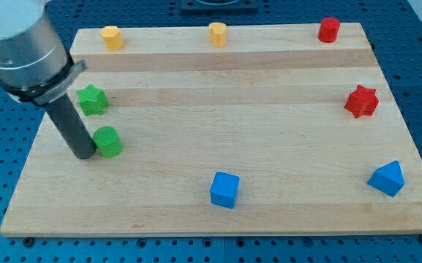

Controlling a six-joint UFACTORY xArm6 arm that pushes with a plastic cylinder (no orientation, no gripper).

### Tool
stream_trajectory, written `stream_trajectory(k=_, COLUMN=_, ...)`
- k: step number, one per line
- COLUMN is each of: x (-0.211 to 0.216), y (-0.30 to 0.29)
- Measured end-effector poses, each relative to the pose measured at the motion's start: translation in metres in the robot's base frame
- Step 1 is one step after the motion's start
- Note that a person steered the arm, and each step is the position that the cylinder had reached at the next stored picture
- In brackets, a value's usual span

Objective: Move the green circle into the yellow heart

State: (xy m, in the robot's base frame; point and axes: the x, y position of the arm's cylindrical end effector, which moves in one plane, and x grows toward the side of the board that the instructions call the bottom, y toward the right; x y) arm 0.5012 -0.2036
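The green circle [109,141] lies on the wooden board [218,197] at the view's left. My tip [83,154] rests on the board right against the circle's left side. The yellow heart [218,33] sits at the board's top edge near the middle, far up and to the right of the circle. A second yellow block [112,36], shape unclear, sits at the top left.
A green star [92,99] lies just above the green circle. A red cylinder [329,29] is at top right, a red star [361,101] at right, a blue cube [224,189] at bottom middle, a blue wedge-like block [387,178] at bottom right.
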Motion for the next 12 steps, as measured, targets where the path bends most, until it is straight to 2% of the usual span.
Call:
stream_trajectory(k=2, x=-0.01, y=0.054)
stream_trajectory(k=4, x=-0.064, y=0.101)
stream_trajectory(k=6, x=-0.09, y=0.156)
stream_trajectory(k=8, x=-0.146, y=0.168)
stream_trajectory(k=10, x=-0.184, y=0.194)
stream_trajectory(k=12, x=-0.167, y=0.233)
